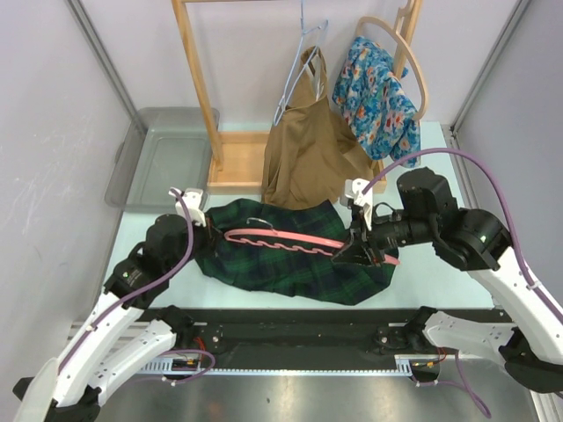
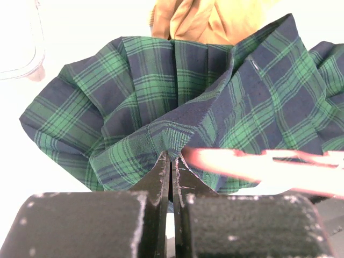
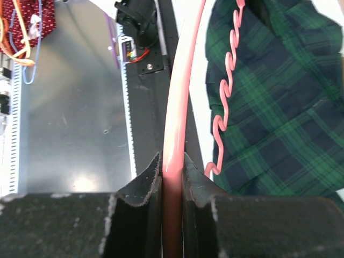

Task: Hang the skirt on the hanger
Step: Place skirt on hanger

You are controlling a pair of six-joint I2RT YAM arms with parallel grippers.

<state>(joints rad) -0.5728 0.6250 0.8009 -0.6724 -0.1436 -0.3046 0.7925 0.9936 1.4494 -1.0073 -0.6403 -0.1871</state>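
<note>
The right tool [image 3: 172, 161] is clamping the pink hanger [image 1: 281, 239], which is lying left to right across the plaid skirt [image 1: 281, 268] on the worktop [image 1: 440, 167]. The left tool [image 2: 171, 158] is pinching a fold at the skirt's left edge. A brown garment [image 1: 308, 158] is hanging just behind.

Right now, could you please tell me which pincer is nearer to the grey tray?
Left. The left pincer grips the plaid skirt beside the grey tray's near corner; the right pincer holds the pink hanger at the skirt's opposite end.
</note>
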